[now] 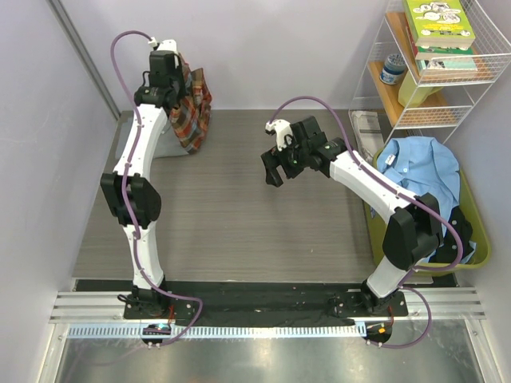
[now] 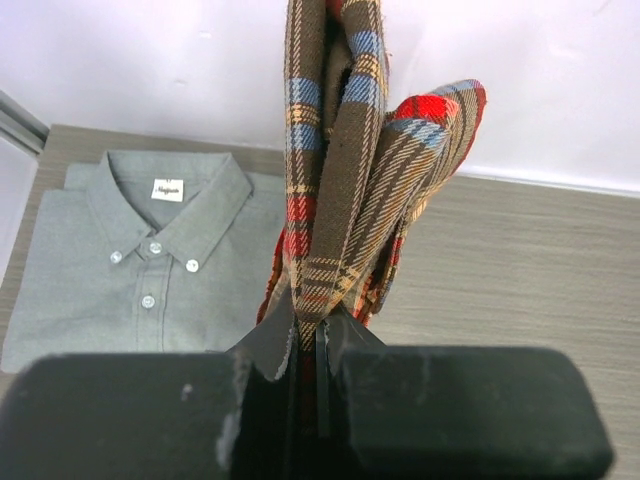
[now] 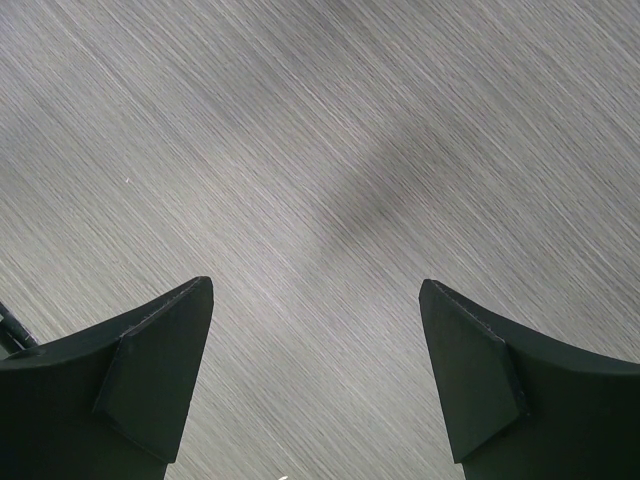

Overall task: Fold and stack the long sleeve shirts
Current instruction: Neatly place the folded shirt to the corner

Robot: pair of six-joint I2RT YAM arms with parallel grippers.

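My left gripper (image 1: 170, 80) is shut on the plaid flannel shirt (image 1: 194, 112), holding it bunched and hanging above the table's far left corner. In the left wrist view the plaid cloth (image 2: 340, 150) is pinched between the closed jaws of the left gripper (image 2: 312, 325). The pale grey shirt (image 2: 140, 270) lies folded flat with its collar buttoned, under and to the left of the plaid; only its edge shows in the top view (image 1: 164, 146). My right gripper (image 1: 274, 169) is open and empty over the bare table middle, as the right wrist view (image 3: 315, 300) shows.
A yellow-green bin (image 1: 477, 231) at the right edge holds a light blue shirt (image 1: 419, 167) and dark cloth. A white wire shelf (image 1: 471, 76) with books stands at the back right, with a paper sheet (image 1: 367, 128) beside it. Walls close the left and back.
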